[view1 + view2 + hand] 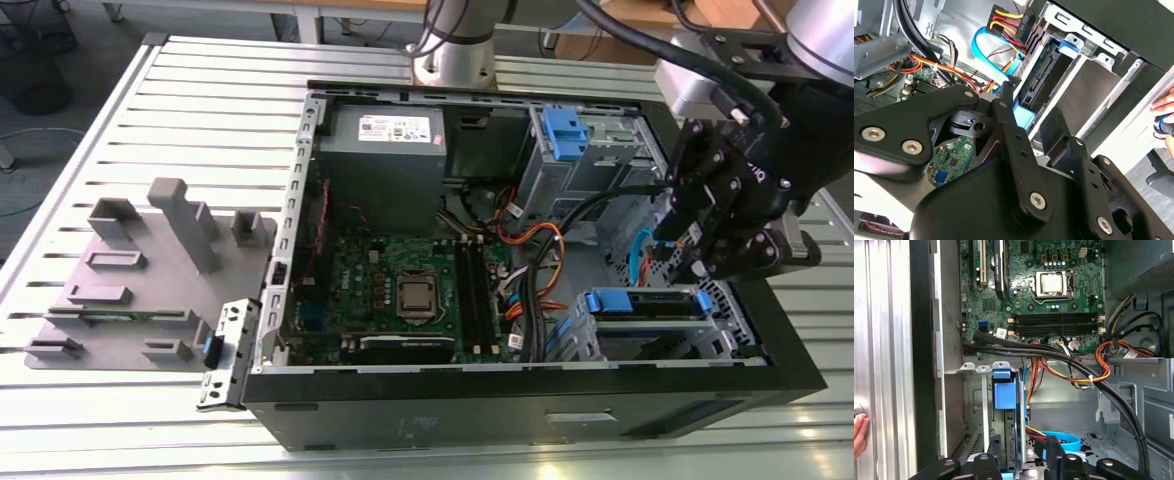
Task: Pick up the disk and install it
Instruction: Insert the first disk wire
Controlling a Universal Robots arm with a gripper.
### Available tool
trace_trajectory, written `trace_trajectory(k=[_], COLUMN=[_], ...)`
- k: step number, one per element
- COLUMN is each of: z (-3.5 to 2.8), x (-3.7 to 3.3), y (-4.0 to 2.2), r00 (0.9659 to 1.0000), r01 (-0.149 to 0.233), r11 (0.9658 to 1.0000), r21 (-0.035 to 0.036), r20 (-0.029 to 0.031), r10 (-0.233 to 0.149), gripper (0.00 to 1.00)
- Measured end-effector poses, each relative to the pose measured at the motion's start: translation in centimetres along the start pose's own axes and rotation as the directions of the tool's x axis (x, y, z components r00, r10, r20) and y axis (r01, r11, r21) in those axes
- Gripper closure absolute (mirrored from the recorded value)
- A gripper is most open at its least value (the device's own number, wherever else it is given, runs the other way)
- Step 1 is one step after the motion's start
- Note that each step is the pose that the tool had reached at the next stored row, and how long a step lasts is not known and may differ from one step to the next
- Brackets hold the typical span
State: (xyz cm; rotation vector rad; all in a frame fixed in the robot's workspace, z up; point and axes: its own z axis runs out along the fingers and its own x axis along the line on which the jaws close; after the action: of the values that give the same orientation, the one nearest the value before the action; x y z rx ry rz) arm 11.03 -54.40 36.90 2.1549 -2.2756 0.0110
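Disk (pixel 650 303) w/ blue rails sits in the drive bay at the front corner of the open PC case (pixel 534 400), just beside the motherboard (pixel 407 290); looks seated or nearly, so install seems mostly done. Gripper (pixel 714 262) hangs just above that bay, apart from the disk. Jaws: can't tell if open or closed. A person's hand (pixel 859 432) rests outside the case.

Ribbed metal table (pixel 174 110), matt black plastic tool (pixel 1019 150) — glossy green board (pixel 1054 315)
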Motion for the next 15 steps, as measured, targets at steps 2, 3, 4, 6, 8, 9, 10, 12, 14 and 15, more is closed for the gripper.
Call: trace_trajectory(k=[2, 3, 4, 6, 8, 9, 10, 12, 14, 15], z=[0.14, 0.21, 0.27, 0.53, 0.89, 1.07, 1.22, 1.27, 1.27, 1.28], x=[-0.11, -0.17, -0.23, -0.30, -0.32, -0.33, -0.34, -0.34, -0.34, -0.34], y=[-0.15, -0.21, -0.27, -0.37, -0.41, -0.42, -0.42, -0.43, -0.43, -0.43], r00=[1.0000, 1.0000, 1.0000, 1.0000, 1.0000, 1.0000, 1.0000, 1.0000, 1.0000, 1.0000], r01=[0.000, 0.000, 0.000, 0.000, 0.000, 0.000, 0.000, 0.000, 0.000, 0.000], r11=[1.0000, 1.0000, 1.0000, 1.0000, 1.0000, 1.0000, 1.0000, 1.0000, 1.0000, 1.0000], r21=[0.0000, 0.0000, 0.0000, 0.0000, 0.0000, -0.0001, 0.0000, 0.0000, 0.0000, 0.0000], r20=[-0.0002, 0.0001, 0.0001, 0.0001, 0.0000, 0.0000, 0.0001, -0.0002, -0.0003, -0.0002], r10=[0.000, 0.000, 0.000, 0.000, 0.000, 0.000, 0.000, 0.000, 0.000, 0.000], gripper=[0.51, 0.51, 0.51, 0.51, 0.51, 0.51, 0.51, 0.51, 0.51, 0.51])
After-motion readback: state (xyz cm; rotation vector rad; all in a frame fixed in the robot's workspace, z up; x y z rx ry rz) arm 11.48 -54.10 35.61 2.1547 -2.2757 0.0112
